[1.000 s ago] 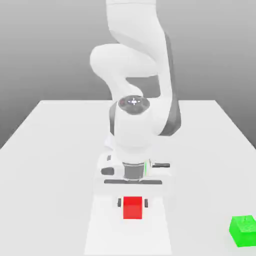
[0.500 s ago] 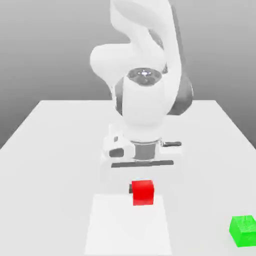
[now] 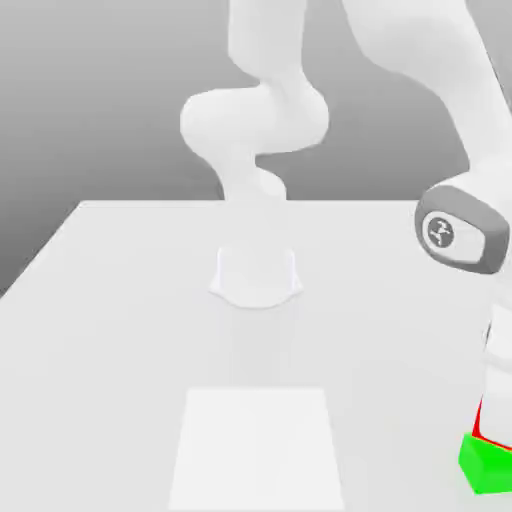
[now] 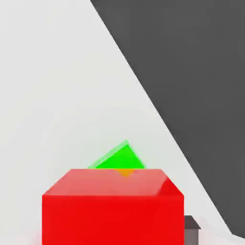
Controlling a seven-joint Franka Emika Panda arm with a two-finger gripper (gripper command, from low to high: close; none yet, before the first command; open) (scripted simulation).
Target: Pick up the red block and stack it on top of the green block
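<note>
Two blocks at the exterior view's lower right on white counter, red block directly on green block, arm above them, hand view: red block over green block, gripper state can't tell.

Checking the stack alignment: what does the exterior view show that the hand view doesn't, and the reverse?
Exterior view alone: the arm reaching to that view's right, and the whole white table. Hand view alone: the red block up close, with a green corner behind it and the dark floor beyond the table's edge. Both: the red block directly over the green block.
</note>
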